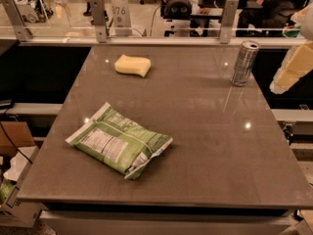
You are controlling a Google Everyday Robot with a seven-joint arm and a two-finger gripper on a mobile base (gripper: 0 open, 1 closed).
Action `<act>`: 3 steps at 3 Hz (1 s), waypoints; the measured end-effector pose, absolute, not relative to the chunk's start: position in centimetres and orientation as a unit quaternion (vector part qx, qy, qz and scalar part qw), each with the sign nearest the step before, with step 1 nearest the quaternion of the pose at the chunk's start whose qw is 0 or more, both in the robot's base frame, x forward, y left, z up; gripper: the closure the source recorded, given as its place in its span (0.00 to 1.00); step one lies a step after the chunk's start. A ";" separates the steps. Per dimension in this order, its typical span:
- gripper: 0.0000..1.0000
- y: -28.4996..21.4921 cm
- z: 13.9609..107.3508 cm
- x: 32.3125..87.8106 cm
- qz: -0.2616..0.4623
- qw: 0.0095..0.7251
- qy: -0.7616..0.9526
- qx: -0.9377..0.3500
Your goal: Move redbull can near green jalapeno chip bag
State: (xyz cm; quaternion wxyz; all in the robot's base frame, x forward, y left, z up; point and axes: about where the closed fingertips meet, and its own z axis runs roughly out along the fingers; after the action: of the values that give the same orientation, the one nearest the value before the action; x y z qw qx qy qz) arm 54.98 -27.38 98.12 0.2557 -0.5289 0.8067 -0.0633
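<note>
The redbull can (244,63) stands upright at the far right of the grey table (205,146), silvery with darker diagonal bands. The green jalapeno chip bag (119,143) lies flat at the front left, white nutrition label facing up, far from the can. A pale segment of my arm (292,67) reaches in at the right edge, right of the can and apart from it. My gripper is in view at that edge.
A pale yellow sponge-like block (132,65) lies at the far left of the table. A glass barrier with metal posts (228,20) runs along the far edge. Boxes and cables sit on the floor at the left (12,180).
</note>
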 end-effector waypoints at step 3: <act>0.00 -28.8 94.8 63.8 -0.009 0.322 0.821 -0.472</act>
State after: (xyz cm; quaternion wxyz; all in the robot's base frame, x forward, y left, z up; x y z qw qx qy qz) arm 63.78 -28.82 94.77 0.3221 -0.4715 0.8209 -0.0093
